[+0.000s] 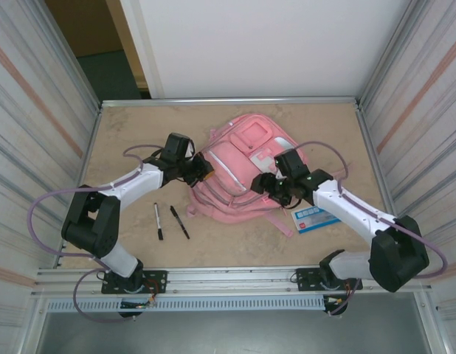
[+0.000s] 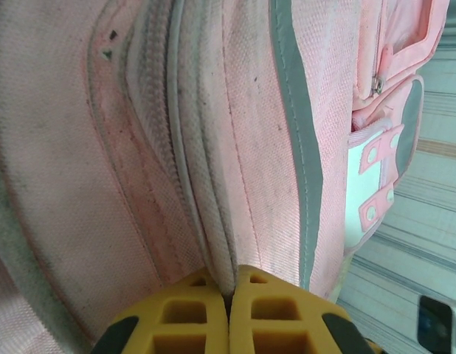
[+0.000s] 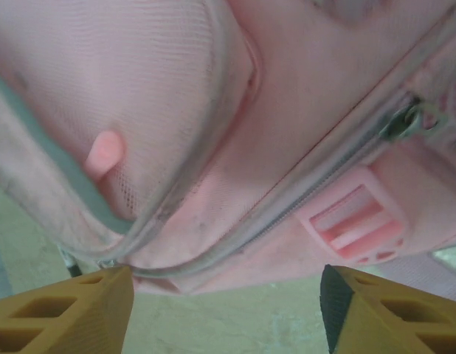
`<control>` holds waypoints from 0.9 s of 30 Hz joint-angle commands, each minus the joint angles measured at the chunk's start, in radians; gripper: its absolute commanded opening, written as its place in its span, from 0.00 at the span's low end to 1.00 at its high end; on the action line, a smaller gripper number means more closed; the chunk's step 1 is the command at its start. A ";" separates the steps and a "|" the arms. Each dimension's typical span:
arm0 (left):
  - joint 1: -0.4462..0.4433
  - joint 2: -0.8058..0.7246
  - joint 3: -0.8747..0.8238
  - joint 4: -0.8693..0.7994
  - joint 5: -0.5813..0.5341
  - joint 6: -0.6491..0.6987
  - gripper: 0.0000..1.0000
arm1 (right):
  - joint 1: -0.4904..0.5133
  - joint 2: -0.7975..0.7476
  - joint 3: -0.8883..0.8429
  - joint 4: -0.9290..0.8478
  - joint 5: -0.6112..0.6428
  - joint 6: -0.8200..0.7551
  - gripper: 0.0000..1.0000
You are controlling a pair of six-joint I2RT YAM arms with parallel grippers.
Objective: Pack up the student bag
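Left gripper (image 2: 229, 284) is seen clenched on the student bag (image 1: 239, 147) seam; right gripper (image 3: 226, 295) is spread, empty; from above, two pens (image 1: 158, 220) are shown beside it on the beige table (image 1: 125, 133) between ribbed walls (image 1: 36, 110).

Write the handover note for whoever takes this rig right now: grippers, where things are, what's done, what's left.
Left gripper: jaws shut, pinching a seam on the left side of the large soft pink fabric backpack.
Right gripper: jaws open, nothing between them, at the backpack's near right edge.
Things: the backpack lies flat mid-table. One white marker pen with a black cap and one black one lie on the beige table to its near left. A blue and white card lies to its near right.
Done: nothing visibly packed; the zips in view look closed.
Left: probably open the backpack, put the pens and card in, and close it.
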 commanded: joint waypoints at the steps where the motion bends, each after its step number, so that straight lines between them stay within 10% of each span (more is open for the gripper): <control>1: -0.015 -0.036 -0.007 0.024 0.099 0.041 0.00 | 0.001 0.092 0.122 0.027 -0.037 0.101 0.63; 9: -0.027 -0.069 0.024 -0.052 0.088 0.171 0.00 | -0.057 0.250 0.197 0.108 -0.126 0.113 0.37; 22: 0.001 -0.125 -0.109 0.027 0.049 0.160 0.00 | 0.003 0.270 0.211 -0.027 0.023 0.182 0.71; 27: -0.009 -0.112 -0.138 0.069 0.061 0.120 0.00 | 0.012 0.292 0.144 0.149 -0.074 0.283 0.32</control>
